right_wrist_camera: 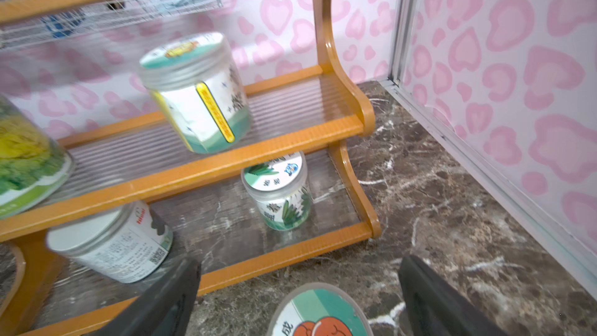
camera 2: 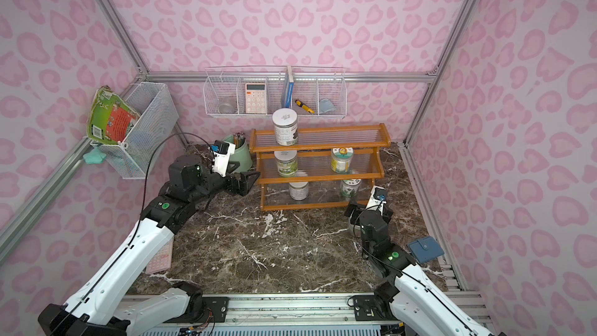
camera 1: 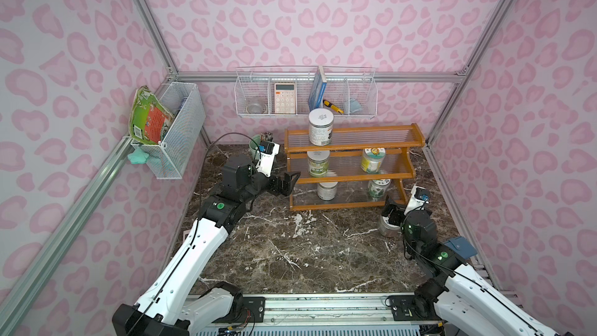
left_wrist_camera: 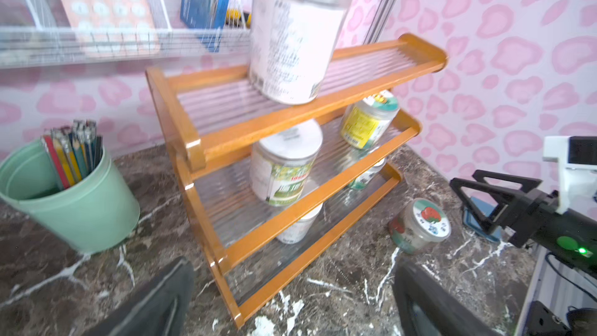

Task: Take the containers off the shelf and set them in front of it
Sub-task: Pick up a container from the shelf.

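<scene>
A dark brown marble tabletop (camera 1: 290, 253), veined in white, sits inside an aluminium frame whose three walls are papered in pink leopard blotches. The shelf (camera 1: 355, 147) stands against the back wall, below a white wire basket (camera 1: 248, 95) holding a calculator (camera 1: 285, 98). A mint-green pencil cup (camera 2: 244, 160) stands just beside the shelf's left end. Five jars are on the shelf: a white-lidded jar (camera 1: 319, 127) on the top tier, two on the middle and two on the bottom. The sixth, the strawberry-lid jar (left_wrist_camera: 420, 226), stands on the tabletop in front of the shelf's right end. The right claw (right_wrist_camera: 300, 263) hangs just above it, spread wide, with its fingers clear of the lid. The left claw (camera 1: 288, 183) is also spread and empty, near the shelf's left end. The labels carry Chinese print and a barcode — all too blurred to read.
</scene>
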You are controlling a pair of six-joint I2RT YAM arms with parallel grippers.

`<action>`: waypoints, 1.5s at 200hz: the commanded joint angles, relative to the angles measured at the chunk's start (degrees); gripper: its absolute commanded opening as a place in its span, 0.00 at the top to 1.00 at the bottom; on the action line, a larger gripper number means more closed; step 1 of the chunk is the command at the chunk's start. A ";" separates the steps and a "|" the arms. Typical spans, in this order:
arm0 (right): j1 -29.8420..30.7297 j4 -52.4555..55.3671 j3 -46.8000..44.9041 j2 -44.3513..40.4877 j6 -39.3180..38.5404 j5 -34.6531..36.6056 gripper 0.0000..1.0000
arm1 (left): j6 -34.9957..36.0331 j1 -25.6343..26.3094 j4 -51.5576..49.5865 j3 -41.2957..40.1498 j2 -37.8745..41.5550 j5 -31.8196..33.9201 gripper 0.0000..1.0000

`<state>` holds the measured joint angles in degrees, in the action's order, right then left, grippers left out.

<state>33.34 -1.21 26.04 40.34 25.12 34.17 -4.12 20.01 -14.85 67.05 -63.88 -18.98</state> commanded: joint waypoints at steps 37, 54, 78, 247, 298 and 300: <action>-1.13 0.88 6.05 1.49 -5.33 -13.84 0.01 | 2.58 0.82 1.91 10.05 -8.36 -1.14 0.00; -2.26 2.28 8.41 1.66 -5.79 -17.02 0.01 | 2.54 0.82 1.82 14.23 -12.20 -1.82 0.01; -3.30 3.59 10.71 0.98 -6.48 -19.28 0.01 | 2.26 0.82 3.62 18.74 -16.68 -2.15 0.00; -7.92 3.33 11.83 0.98 -6.14 -24.24 0.01 | 2.74 0.91 6.12 33.33 -32.86 -7.44 0.01; -8.32 3.46 11.64 0.73 -5.79 -25.03 0.01 | 2.01 1.08 6.68 36.26 -35.82 -9.49 0.01; -8.41 3.42 11.66 0.71 -5.74 -25.03 0.01 | 2.01 1.08 6.74 36.37 -35.91 -9.56 0.01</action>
<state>25.08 3.05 37.76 41.34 18.96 9.76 -1.58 20.95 -9.87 102.17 -98.89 -26.79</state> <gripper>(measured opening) 0.991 0.995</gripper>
